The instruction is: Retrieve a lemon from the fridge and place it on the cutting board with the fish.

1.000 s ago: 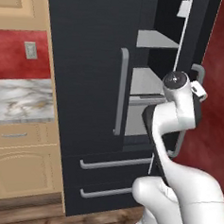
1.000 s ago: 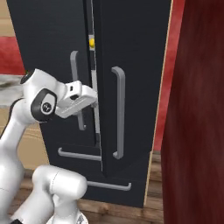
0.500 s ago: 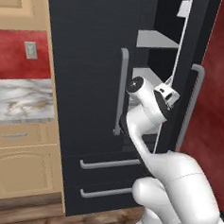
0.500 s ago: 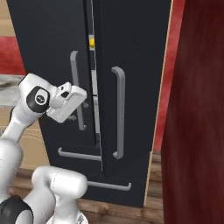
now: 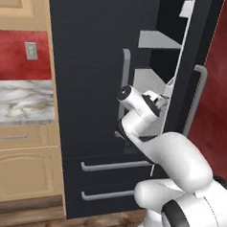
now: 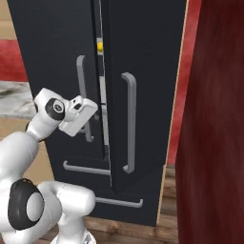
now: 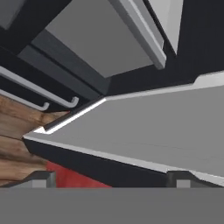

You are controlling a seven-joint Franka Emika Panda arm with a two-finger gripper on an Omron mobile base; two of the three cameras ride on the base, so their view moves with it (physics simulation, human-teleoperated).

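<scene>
The black fridge [image 5: 90,61] stands before me with its right door [image 6: 143,57] swung partly ajar, so grey shelves [image 5: 156,40] show inside. Through the narrow gap between the doors, high up, a small yellow lemon [image 6: 100,46] sits on a shelf. My gripper [image 5: 160,102] is at mid height by the gap, close to the left door's handle [image 6: 82,90], well below the lemon. In the hand view the gripper [image 7: 113,178] is open with nothing between its fingertips [image 7: 41,177], facing the grey inner side of the right door. The cutting board and the fish are out of view.
Two fridge drawers with grey handles [image 5: 114,166] lie below the doors. Tan cabinets and a marble counter [image 5: 20,106] stand to the left. A dark red wall [image 6: 214,143] rises close on the right. The floor is wood [image 7: 17,122].
My hand has swung left and a little down, from the right door's handle to the gap between the doors. The jaws stayed open and the door has not moved.
</scene>
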